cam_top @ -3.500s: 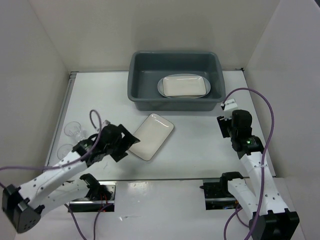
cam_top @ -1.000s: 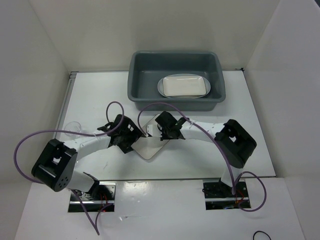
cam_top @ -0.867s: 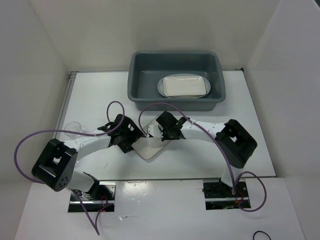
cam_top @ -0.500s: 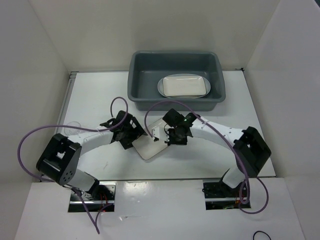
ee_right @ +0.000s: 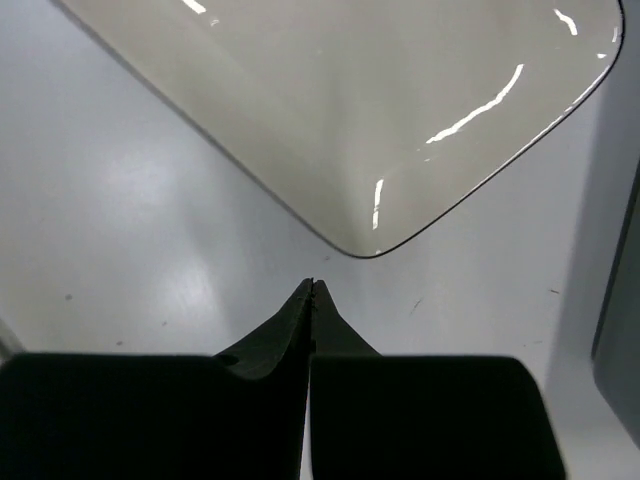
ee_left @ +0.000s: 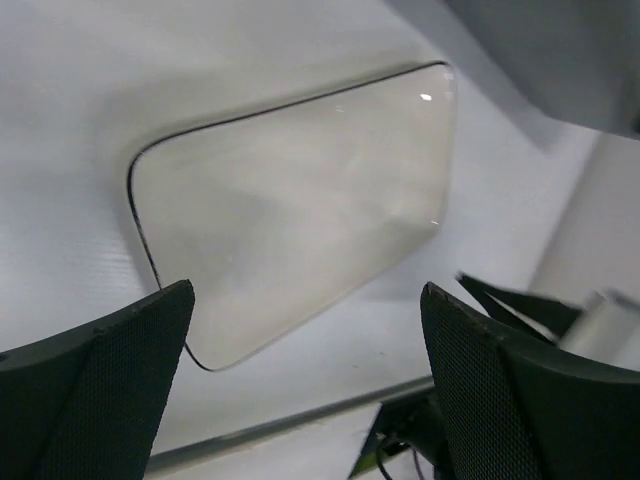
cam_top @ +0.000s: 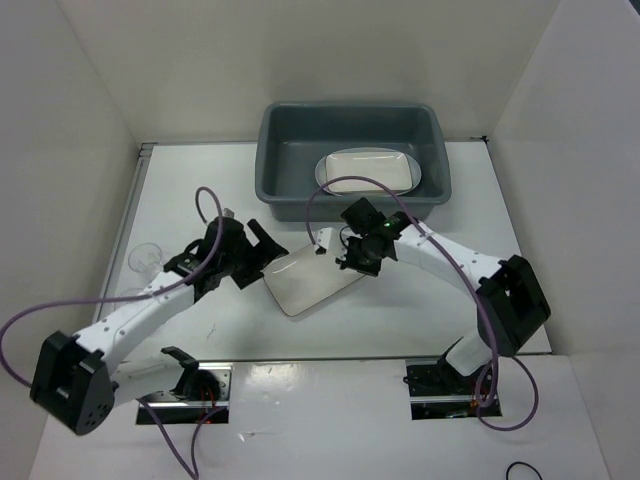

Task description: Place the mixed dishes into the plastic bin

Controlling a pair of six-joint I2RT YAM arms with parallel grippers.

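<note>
1. The cream plate [cam_top: 308, 280] is lying on the white table [cam_top: 200, 190] just in front of the plastic bin [cam_top: 272, 150], outside it; a white dish [cam_top: 368, 172] is sitting inside the bin
2. A clear glass cup [cam_top: 143, 258] is standing near the table's left edge, well apart from the plate
3. The left gripper [cam_top: 262, 243] is hovering beside the plate's left edge, jaws spread wide and empty; the right gripper [cam_top: 338, 252] is at the far edge, pinched fully closed on nothing
4. Only the right wrist view is showing those closed fingertips [ee_right: 312, 292] pointing at the plate's rounded corner, just short of it
</note>
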